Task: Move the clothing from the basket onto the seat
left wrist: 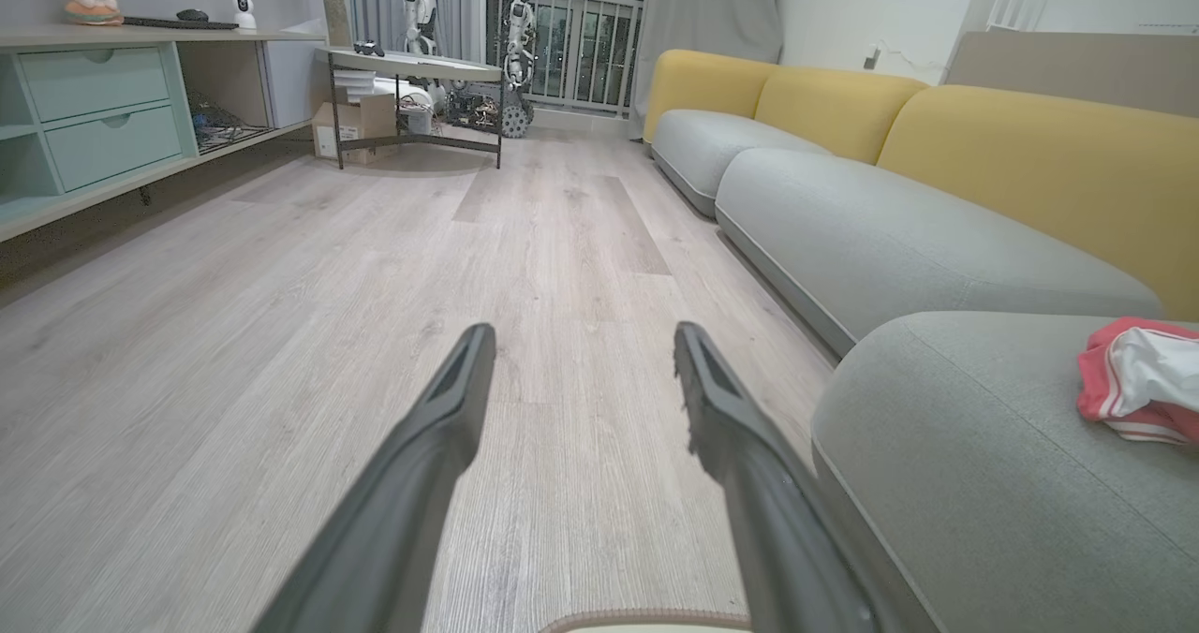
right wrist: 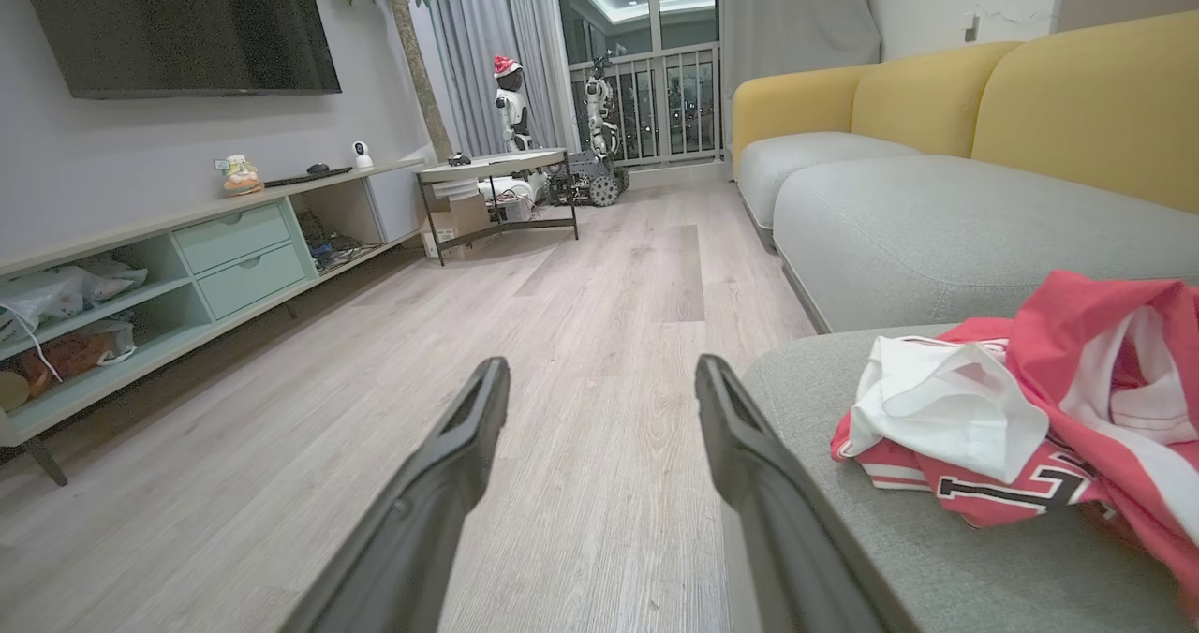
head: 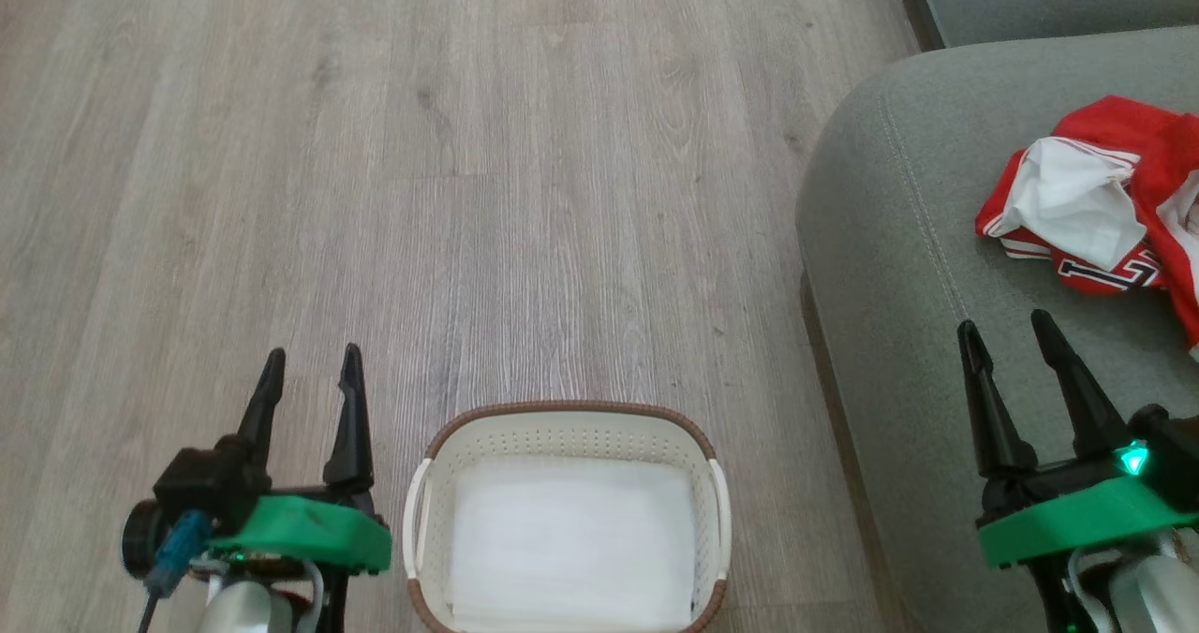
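The clothing [head: 1115,202], crumpled red-and-white jerseys with a black-edged numeral, lies on the grey-green seat [head: 899,240] at the right; it also appears as the clothing [right wrist: 1021,408] and the clothing [left wrist: 1138,380] on the seat [left wrist: 965,446]. The cream basket [head: 567,432] with a brown rim stands on the floor at bottom centre, holding just a flat white sheet. My left gripper [head: 312,361] hangs open over the floor left of the basket. Over the seat's front edge, my right gripper [head: 1007,329] is open, nothing between its fingers, below the clothing in the head view.
Pale wood floor [head: 468,193] stretches ahead. Further grey cushions with yellow backs [left wrist: 1030,146] continue the sofa. A low shelf unit [right wrist: 187,258] runs along the left wall, and a small table [right wrist: 496,184] with boxes stands far ahead.
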{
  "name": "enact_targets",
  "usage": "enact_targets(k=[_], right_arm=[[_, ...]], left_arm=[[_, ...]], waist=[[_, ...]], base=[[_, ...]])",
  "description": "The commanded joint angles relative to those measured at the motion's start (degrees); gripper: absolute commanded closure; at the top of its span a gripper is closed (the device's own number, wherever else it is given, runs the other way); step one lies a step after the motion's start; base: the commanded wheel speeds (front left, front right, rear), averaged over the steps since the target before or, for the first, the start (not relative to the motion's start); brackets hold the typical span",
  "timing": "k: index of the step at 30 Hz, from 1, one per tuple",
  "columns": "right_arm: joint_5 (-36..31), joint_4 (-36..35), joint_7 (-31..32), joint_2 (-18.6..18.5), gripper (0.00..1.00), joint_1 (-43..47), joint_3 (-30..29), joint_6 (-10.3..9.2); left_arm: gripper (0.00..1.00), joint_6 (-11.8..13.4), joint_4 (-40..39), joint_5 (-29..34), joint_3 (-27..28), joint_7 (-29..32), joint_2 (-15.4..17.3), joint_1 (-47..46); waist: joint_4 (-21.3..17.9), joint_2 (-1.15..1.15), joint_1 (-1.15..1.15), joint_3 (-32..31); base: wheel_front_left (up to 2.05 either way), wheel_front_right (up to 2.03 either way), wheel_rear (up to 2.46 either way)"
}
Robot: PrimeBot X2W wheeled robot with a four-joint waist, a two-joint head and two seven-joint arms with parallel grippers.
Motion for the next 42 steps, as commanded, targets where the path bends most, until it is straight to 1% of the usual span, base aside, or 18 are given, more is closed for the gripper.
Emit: enact_targets(k=[1, 13, 14, 18, 42], right_arm=[[-0.4, -1.8, -0.5, -0.9, 0.0, -1.9, 1.1, -0.01], [0.1, -1.6, -0.5, -1.0, 0.0, -2.7, 1.5, -0.01], [0.0, 0.1, 0.0, 0.0, 1.0, -0.2, 0.4, 0.0], [0.4, 3.1, 0.2, 0.9, 1.0, 0.7, 1.0, 0.01], [14.8, 5.1, 3.8, 2.6, 1.0, -1.1, -0.6, 0.01]], left_arm=[[0.0, -0.6, -1.4, 0.8, 2.7, -0.5, -0.1, -1.1], [0.0, -2.1, -0.4, 2.3, 4.1, -0.5, -1.1, -1.0], [1.0, -2.0, 1.2, 1.8, 2.1, 0.0, -1.2, 0.7], [1.0, -2.0, 4.4, 1.3, 2.1, 0.4, -1.3, 1.4], [1.0, -3.3, 4.5, -14.8, 4.3, 4.6, -1.3, 0.2]], waist=[[0.0, 0.0, 0.0, 0.2], [-0.1, 0.0, 0.0, 0.3], [-0.1, 0.0, 0.0, 0.3], [-0.1, 0.0, 0.0, 0.3], [0.2, 0.0, 0.0, 0.0]], base=[[0.0, 0.0, 0.0], [0.0, 0.0, 0.0], [0.0, 0.0, 0.0], [0.0, 0.0, 0.0], [0.0, 0.0, 0.0]])
